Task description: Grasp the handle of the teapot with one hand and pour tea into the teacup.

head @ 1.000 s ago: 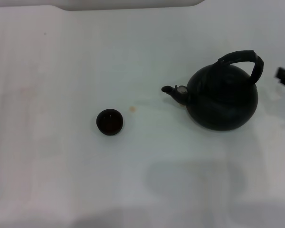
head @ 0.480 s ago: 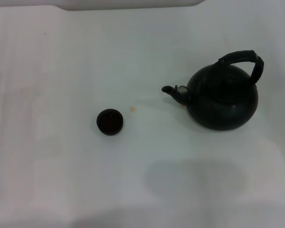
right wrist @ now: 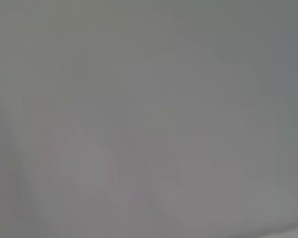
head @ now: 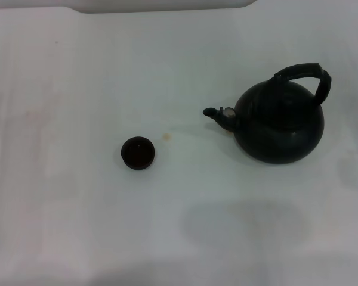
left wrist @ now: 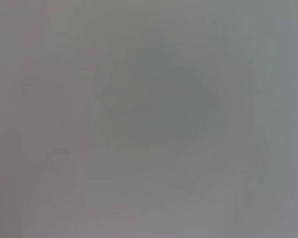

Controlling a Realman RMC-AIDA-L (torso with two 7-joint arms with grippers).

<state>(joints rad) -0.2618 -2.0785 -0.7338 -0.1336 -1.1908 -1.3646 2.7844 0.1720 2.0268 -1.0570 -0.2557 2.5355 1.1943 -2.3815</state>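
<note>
On the white surface (head: pixel 65 226), left of centre in the head view, stands the teacup (head: pixel 138 153) — a tiny round dark brown-black cup without a handle, upright, its mouth facing up; whether it holds anything cannot be told. Just to its right and a little farther back lies a small amber spot (head: pixel 166 137) on the surface, between the cup and the pot.

Well apart to the right sits the teapot (head: pixel 279 122), a large round matte black pot, far bigger than the cup and upright on its base. Its short curved spout (head: pixel 217 114) points left toward the cup and carries a pale metallic patch where it joins the pot. The handle (head: pixel 304 77) — a thick black arched bail with a ribbed, wrapped look — loops over the pot's top, leaning toward its right side.

Neither pincer appears in the head view, and both wrist views show only featureless grey; the left pincer is open and the right one part open.
</note>
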